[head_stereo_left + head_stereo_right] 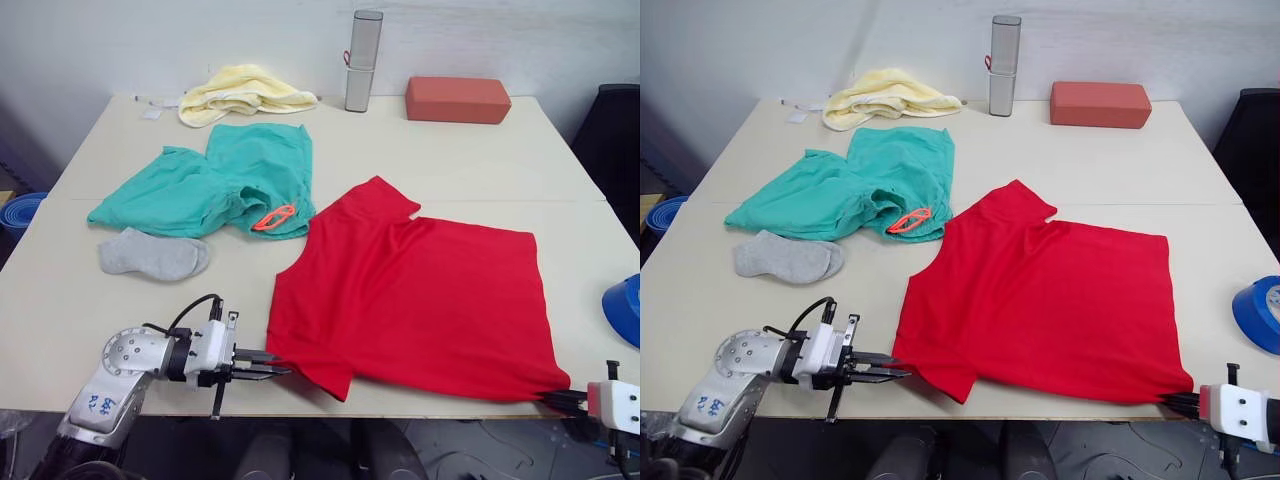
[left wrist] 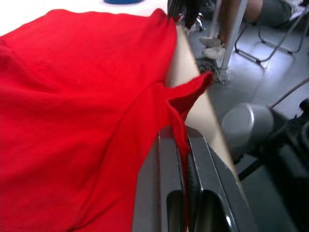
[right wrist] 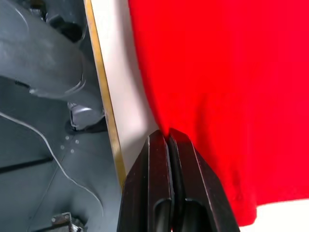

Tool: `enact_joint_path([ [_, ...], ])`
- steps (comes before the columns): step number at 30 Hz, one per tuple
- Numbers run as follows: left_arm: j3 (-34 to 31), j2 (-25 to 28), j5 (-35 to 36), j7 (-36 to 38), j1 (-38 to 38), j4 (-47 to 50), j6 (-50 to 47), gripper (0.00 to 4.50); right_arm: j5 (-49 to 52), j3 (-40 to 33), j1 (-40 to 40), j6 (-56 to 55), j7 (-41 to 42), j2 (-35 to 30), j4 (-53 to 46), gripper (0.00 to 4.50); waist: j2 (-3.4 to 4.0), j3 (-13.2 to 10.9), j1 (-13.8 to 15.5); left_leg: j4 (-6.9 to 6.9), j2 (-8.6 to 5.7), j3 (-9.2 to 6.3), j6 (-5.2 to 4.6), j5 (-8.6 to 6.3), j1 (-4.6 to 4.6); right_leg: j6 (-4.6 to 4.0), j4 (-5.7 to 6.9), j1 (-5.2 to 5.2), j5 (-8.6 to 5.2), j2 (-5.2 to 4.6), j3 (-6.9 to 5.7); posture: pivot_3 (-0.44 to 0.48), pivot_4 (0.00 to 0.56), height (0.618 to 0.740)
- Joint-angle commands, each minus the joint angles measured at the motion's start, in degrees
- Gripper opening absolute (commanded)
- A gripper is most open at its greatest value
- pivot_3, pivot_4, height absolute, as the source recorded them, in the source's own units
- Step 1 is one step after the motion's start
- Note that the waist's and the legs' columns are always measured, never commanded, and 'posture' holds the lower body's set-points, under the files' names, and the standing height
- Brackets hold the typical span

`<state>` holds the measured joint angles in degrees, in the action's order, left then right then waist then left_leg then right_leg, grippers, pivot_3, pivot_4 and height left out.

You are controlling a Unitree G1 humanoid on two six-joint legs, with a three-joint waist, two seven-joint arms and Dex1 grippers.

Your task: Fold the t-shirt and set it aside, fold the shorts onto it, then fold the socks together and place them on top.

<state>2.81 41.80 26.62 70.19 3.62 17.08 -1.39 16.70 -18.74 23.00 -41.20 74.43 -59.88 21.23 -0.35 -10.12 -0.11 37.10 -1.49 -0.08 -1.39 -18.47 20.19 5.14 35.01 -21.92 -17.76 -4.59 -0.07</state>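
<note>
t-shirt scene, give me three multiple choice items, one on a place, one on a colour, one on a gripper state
1. Where does the t-shirt lie?
A. on the table's near half
B. on the towel
C. on the floor

2. What colour is the drawstring loop on the shorts?
A. white
B. orange
C. black

3. What is the left gripper doing?
A. hovering open above the socks
B. shut on the towel
C. shut on the t-shirt's near edge

Answers:
1 A, the red cloth is spread near the front edge.
2 B, the loop shows bright orange against the teal.
3 C, the left wrist view shows red cloth pinched between its fingers.
</note>
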Motion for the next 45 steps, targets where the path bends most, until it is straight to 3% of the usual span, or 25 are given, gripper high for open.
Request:
enact_joint_path([
  [1,-3.3,1.3,1.4,-1.6,2.4,3.5,-1.6,0.0,1.7,-0.9,-1.0,-1.2,1.6,-0.6,1.7,0.01,0.05,0.0,0.0,0.01,0.0,-0.01,0.0,0.0,0.0,-0.01,0.0,0.01,-0.01,0.0,0.0,0.0,0.15,0.74],
  [12,-8.4,6.0,1.4,-0.1,4.3,2.0,-3.1,0.0,7.4,-2.6,3.7,3.7,7.8,-0.9,-3.6,0.01,0.11,0.0,0.2,-0.01,0.0,-0.05,0.0,0.0,0.02,-0.08,-0.03,0.01,-0.04,-0.01,-0.03,0.0,0.15,0.74],
  [20,-6.3,7.7,0.0,2.9,4.0,2.2,-2.9,0.0,8.5,-6.5,14.7,7.4,8.5,0.4,-12.1,0.01,0.23,0.0,0.2,-0.04,0.03,-0.05,0.02,-0.05,0.03,-0.22,-0.08,0.01,-0.12,0.0,-0.04,0.0,0.15,0.74],
  [25,-3.6,8.0,-1.2,5.4,2.6,2.1,-1.5,0.0,8.6,-9.5,20.8,10.2,8.6,1.6,-17.1,0.01,0.23,0.0,0.3,-0.07,0.03,-0.04,0.03,-0.07,0.03,-0.86,-0.08,0.02,-0.48,0.0,-0.03,0.0,0.15,0.74],
  [37,-7.0,8.8,2.5,5.3,1.0,1.4,-6.0,0.0,7.8,-8.9,17.0,14.6,7.3,3.8,-20.2,0.01,0.23,-0.1,0.3,-0.08,0.05,-0.04,0.05,-0.08,0.03,-0.86,-0.06,-0.02,-0.47,0.02,-0.04,0.0,0.15,0.74],
  [45,-7.6,12.1,8.0,6.1,-3.3,0.3,-18.1,0.0,11.2,-12.7,19.2,25.4,7.6,3.3,-23.4,0.01,0.22,-0.1,0.7,-0.04,0.06,-0.06,0.05,-0.08,0.04,-0.86,-0.03,-0.01,-0.48,0.02,-0.05,0.0,0.15,0.74],
])
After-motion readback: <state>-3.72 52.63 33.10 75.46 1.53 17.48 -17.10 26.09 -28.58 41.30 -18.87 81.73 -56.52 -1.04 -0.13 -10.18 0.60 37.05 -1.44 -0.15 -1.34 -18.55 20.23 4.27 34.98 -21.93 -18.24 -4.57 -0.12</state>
